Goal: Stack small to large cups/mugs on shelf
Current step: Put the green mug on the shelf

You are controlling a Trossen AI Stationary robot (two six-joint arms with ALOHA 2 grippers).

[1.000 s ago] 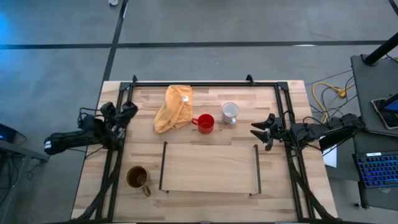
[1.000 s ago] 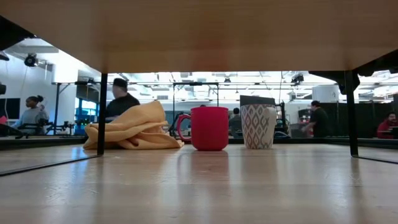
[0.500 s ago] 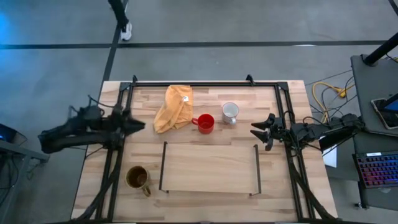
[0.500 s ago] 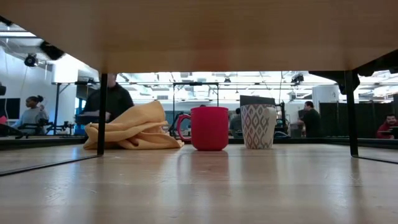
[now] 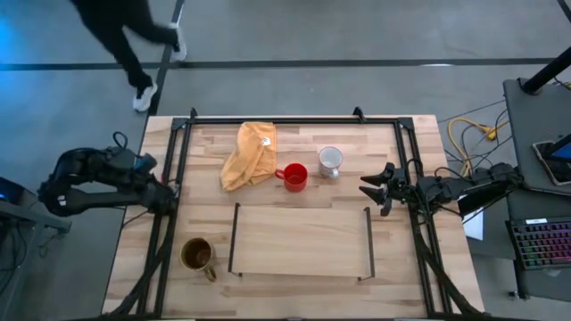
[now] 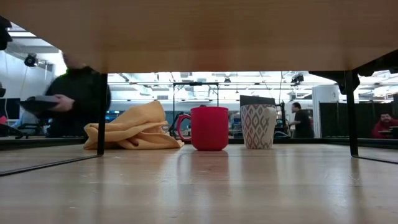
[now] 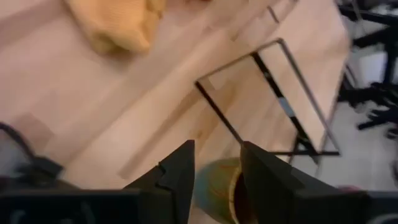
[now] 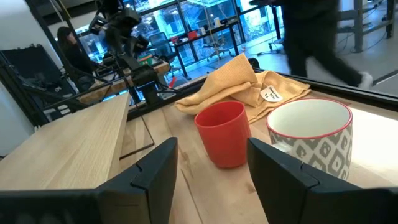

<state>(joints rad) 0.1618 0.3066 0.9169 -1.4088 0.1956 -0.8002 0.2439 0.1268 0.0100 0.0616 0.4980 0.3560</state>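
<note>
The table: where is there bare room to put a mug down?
The shelf between its two black rails is bare. So is the table's front right corner. The back middle is crowded: yellow cloth, red mug and white mug sit close together. The brown mug fills the front left.

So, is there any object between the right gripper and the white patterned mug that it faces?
Nothing visible. The right gripper, fingers open, sits at the table's right edge, and only bare wooden tabletop lies between it and the white patterned mug. The small red mug stands beyond, on the white mug's far side.
</note>
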